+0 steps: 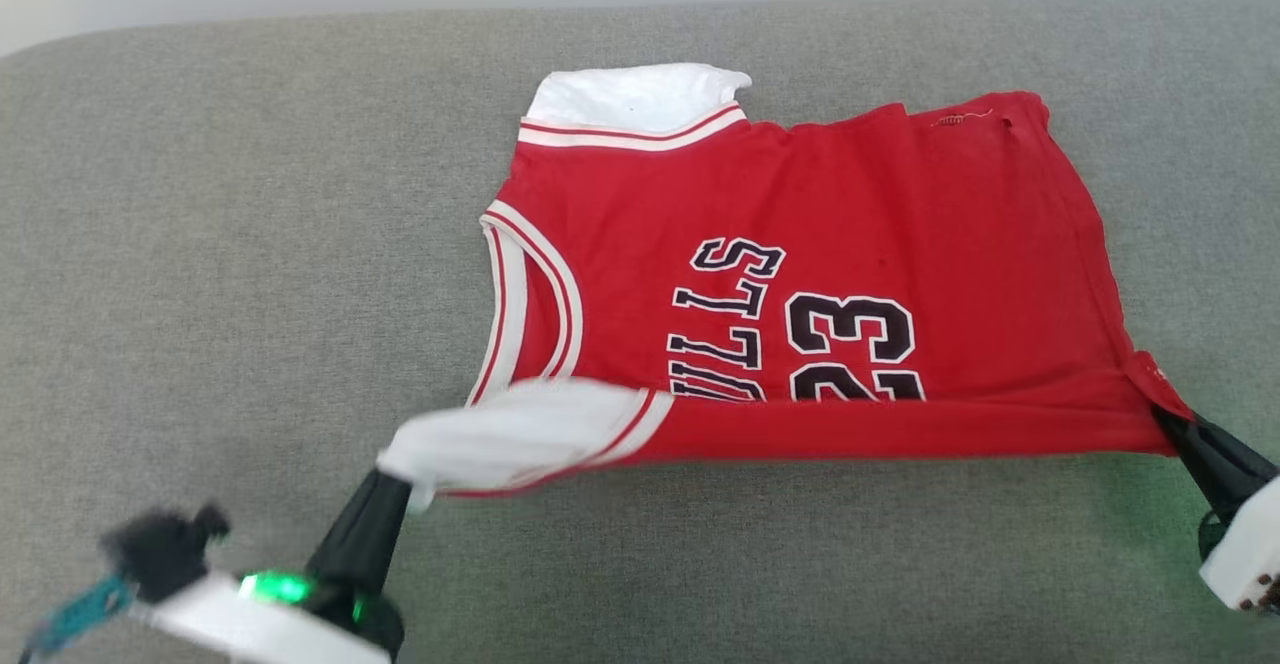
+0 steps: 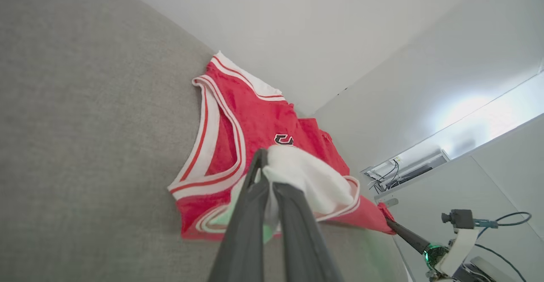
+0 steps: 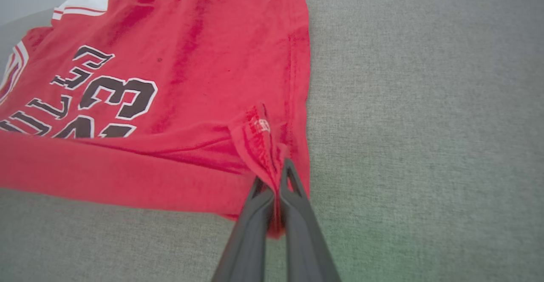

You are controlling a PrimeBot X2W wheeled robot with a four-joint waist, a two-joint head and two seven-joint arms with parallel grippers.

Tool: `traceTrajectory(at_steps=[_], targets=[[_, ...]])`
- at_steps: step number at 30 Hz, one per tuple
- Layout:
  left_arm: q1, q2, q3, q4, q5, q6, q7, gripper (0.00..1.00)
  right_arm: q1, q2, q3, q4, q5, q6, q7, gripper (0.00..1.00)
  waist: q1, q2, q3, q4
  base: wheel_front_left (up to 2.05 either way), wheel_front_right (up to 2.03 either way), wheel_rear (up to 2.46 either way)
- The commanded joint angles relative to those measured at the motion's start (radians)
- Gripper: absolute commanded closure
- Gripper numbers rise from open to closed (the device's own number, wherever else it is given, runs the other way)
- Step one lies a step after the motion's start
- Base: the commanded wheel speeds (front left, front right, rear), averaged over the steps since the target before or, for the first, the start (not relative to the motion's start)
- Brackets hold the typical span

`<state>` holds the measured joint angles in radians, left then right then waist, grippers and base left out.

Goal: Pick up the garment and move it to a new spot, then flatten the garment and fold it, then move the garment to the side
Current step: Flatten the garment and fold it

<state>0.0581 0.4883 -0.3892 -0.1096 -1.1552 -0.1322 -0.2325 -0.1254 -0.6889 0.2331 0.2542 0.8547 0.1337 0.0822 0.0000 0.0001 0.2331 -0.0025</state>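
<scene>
One garment, a red jersey, is lying across a grey padded surface while two grippers are pinching its near edge. The left gripper is clamping shut on one white sleeve panel at the collar end. The right gripper is closing its fingers on a bunched red corner of the hem, where the right wrist view is showing cloth squeezed between the two dark fingers. A red band of cloth is stretching straight between the two grips and is covering the lower part of the lettering. A second white sleeve panel is resting flat at the garment's far side.

Open grey fabric is spreading widely to the left of the jersey, with a narrower strip to the right and another along the near side by the grippers. The surface's far edge is running across the top of the head view, close behind the far sleeve.

The letters "LLS" and the number "23" are reading in black with white outlines. A small white label at the gripped corner is too small to read.
</scene>
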Motion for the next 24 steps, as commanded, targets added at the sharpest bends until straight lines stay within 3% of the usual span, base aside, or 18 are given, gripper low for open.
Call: traceTrajectory(at_steps=[1,6,12,24], targets=[[-0.061,0.003,-0.005,0.029,0.007,0.003,0.014,1.00,-0.010,0.016,-0.027,-0.008,-0.026,-0.006,0.022,1.00,0.0000,-0.0001,0.002,-0.002,0.00,0.00,0.00],[-0.256,-0.020,-0.057,0.141,-0.046,0.003,0.065,1.00,-0.072,0.084,-0.080,0.007,-0.078,-0.005,0.084,1.00,0.0000,-0.0001,0.022,-0.013,0.00,0.00,0.00],[-0.435,-0.039,-0.110,0.337,-0.094,0.003,0.073,1.00,-0.190,0.156,-0.081,0.105,-0.120,-0.005,0.109,1.00,0.0000,-0.0001,0.054,-0.042,0.00,0.00,0.00],[-0.613,-0.032,-0.257,0.594,-0.093,0.003,0.046,1.00,-0.343,0.210,-0.027,0.299,-0.114,-0.005,0.010,1.00,0.0000,-0.0001,0.095,-0.058,0.00,0.00,0.00]])
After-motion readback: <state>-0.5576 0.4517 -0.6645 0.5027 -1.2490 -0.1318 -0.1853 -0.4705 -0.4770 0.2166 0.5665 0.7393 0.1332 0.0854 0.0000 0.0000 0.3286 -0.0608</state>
